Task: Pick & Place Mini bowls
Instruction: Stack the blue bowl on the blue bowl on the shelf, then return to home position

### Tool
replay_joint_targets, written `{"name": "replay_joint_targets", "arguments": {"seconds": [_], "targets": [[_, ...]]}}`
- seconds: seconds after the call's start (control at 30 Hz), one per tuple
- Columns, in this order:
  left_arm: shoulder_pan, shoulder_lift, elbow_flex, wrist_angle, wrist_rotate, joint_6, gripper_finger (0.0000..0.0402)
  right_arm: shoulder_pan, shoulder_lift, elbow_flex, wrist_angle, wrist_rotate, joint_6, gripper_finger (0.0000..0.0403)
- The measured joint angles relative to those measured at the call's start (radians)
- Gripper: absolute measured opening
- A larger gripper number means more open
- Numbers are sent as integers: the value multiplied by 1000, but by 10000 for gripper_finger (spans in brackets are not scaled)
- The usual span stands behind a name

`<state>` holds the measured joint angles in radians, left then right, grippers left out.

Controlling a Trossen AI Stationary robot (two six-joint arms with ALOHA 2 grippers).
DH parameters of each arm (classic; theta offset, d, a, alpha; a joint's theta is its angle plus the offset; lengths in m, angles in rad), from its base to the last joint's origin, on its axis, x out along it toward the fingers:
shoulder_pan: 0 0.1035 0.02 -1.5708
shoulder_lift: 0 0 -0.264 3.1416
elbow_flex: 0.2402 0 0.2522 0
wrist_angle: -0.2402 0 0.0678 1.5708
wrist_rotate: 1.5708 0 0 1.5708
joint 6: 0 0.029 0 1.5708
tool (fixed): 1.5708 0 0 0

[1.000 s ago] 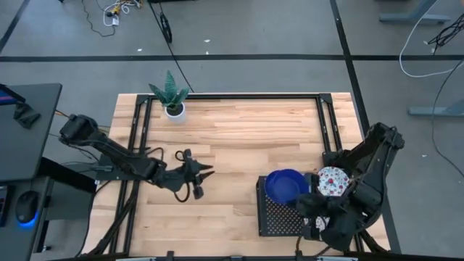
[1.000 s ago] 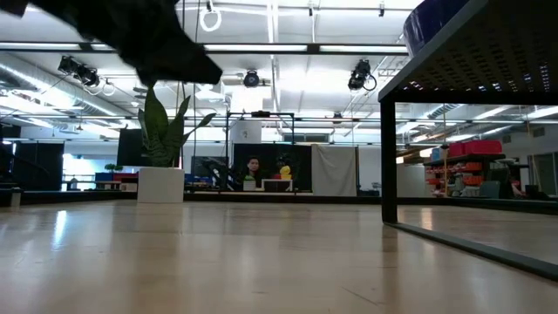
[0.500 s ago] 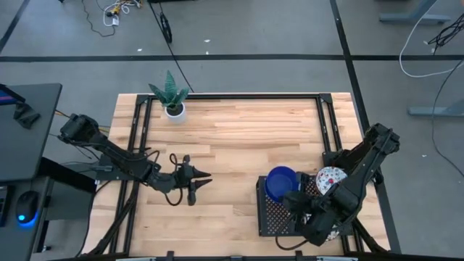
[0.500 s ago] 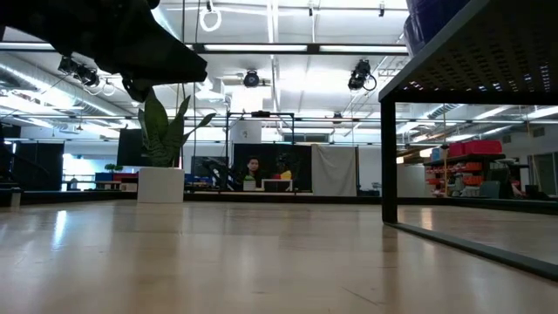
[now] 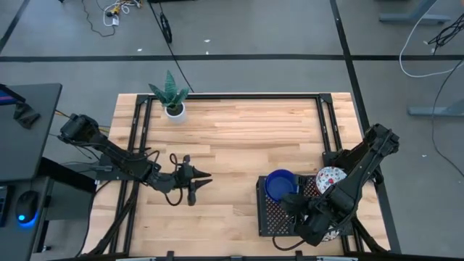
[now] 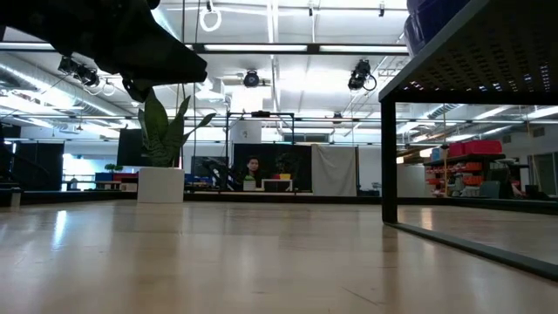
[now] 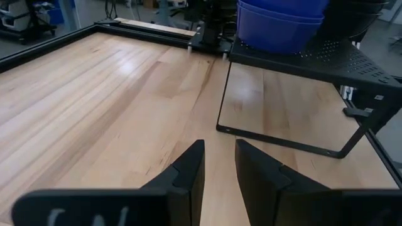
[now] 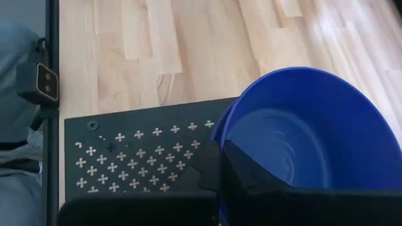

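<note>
Our right hand (image 5: 303,210) is clamped on the blue bowl (image 5: 280,184) on the black rack (image 5: 274,214). Next we judge a clean release is called for. Our left hand (image 5: 197,181) waits, fingers slightly apart, empty, above the surface (image 5: 239,130).

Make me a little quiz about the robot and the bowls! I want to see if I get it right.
1. True or false: the left gripper is holding a bowl.
2. What is the right gripper shut on? A: a spoon. B: the rim of the blue bowl. C: a cup.
3. Fill in the missing word: the blue bowl is over the black ____ with the little holes.

Key: 1. False, its fingers are apart with nothing between them. 2. B. 3. rack.
</note>
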<state>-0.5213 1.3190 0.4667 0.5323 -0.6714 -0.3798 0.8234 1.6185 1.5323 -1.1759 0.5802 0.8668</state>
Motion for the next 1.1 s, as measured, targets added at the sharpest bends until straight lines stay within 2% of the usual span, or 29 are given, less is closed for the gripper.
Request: {"name": "replay_joint_targets", "arguments": {"seconds": [0.63, 1.1], "targets": [[0, 0, 0, 0, 0, 0, 92, -5, 1, -28, 32, -2, -37, 10], [0, 0, 0, 0, 1, 0, 92, -25, 1, -28, 31, -17, -38, 70]]}}
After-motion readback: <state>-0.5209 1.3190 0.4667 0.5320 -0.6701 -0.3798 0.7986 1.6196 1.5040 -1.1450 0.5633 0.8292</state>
